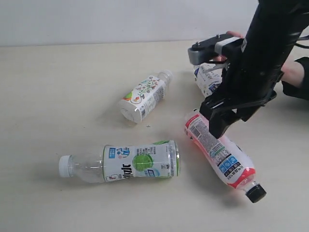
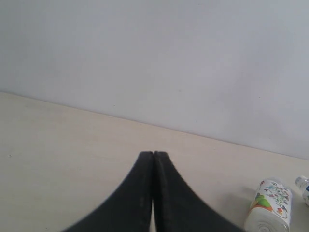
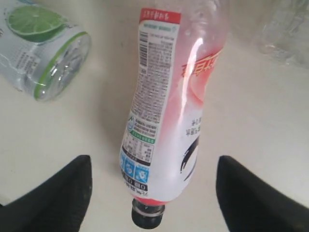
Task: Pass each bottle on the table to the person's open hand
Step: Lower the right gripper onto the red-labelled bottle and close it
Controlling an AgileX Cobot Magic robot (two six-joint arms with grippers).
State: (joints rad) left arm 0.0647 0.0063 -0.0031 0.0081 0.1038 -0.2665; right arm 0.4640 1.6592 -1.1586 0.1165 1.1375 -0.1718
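Note:
Four bottles lie on the table (image 1: 58, 87). The white-and-green one (image 1: 140, 162) is at the front, and the one with colourful print (image 1: 145, 95) lies behind it. On the right is the red-and-white bottle (image 1: 222, 154) with its black cap, and my right arm partly hides the white-and-blue one (image 1: 208, 78). My right gripper (image 1: 224, 123) hangs open over the red-and-white bottle (image 3: 169, 111). Its fingers (image 3: 63, 193) stand apart above the bottle without touching it. The person's hand (image 1: 293, 72) shows behind the arm, mostly hidden. My left gripper (image 2: 153, 155) is shut and empty.
The wall rises behind the table's far edge (image 2: 72, 108). The colourful-print bottle (image 2: 270, 208) lies to one side of the left gripper. The white-and-green bottle's base (image 3: 53, 53) sits close beside the red-and-white one.

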